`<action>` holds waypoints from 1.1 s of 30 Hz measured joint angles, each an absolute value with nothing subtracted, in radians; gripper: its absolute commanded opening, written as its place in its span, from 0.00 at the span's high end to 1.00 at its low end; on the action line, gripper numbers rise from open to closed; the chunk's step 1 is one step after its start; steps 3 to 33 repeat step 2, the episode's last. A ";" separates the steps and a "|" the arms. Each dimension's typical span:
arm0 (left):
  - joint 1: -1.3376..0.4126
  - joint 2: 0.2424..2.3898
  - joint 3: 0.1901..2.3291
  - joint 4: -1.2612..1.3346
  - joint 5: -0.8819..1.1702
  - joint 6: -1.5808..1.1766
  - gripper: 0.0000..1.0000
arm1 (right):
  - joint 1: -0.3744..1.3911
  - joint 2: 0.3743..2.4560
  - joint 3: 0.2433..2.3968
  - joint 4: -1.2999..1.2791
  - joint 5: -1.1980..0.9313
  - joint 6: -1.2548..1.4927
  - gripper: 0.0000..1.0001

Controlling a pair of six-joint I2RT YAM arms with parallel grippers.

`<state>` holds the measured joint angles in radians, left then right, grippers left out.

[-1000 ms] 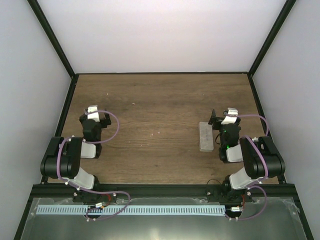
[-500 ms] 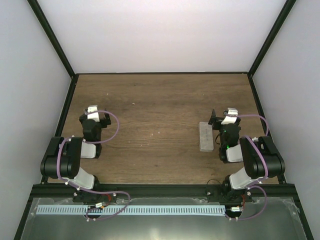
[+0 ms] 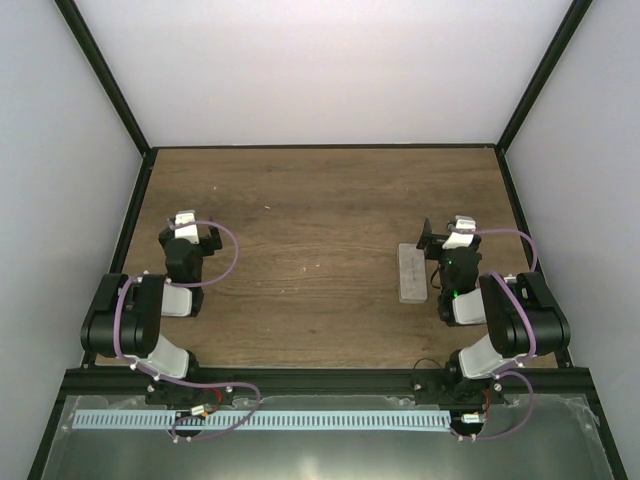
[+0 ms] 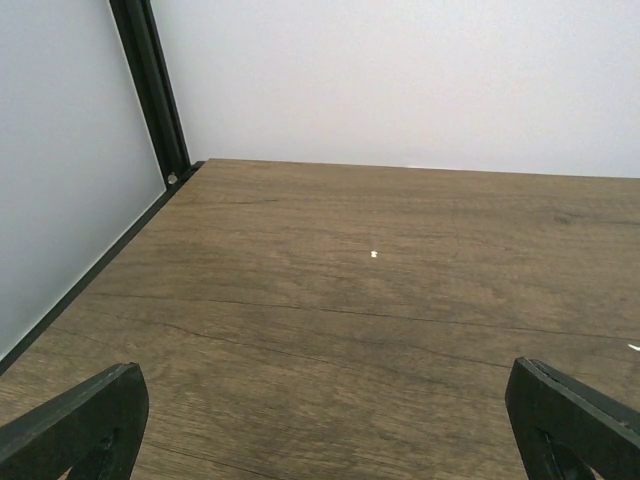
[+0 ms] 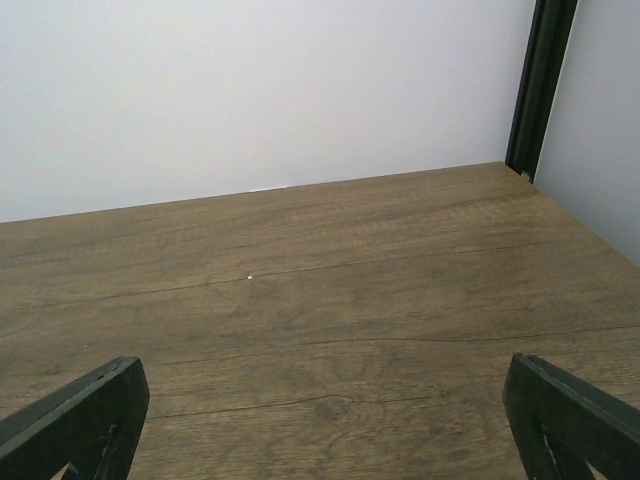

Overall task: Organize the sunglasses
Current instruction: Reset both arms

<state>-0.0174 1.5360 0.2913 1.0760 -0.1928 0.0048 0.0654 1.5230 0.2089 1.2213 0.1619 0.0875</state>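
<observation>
Top view alone shows grey case (image 3: 410, 272), long axis near-far; left gripper (image 4: 330, 415), right gripper (image 5: 325, 415) spread, empty.

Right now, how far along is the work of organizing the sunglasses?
Done, apparently: the grey case lies closed on the table; no sunglasses are visible, perhaps inside. In hand: nothing; left gripper and right gripper are open, empty. Left: nothing visible.

Wooden table (image 3: 320, 200), white walls (image 3: 320, 70), black posts (image 3: 105, 75)
</observation>
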 measured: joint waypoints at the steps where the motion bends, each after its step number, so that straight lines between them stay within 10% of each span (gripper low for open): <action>1: -0.017 1.536 0.291 1.076 -0.192 0.005 0.00 | 0.065 1.523 0.209 1.221 0.162 0.088 0.00; 33: -0.017 1.536 0.291 1.076 -0.192 0.005 0.00 | 0.065 1.523 0.209 1.221 0.162 0.088 0.00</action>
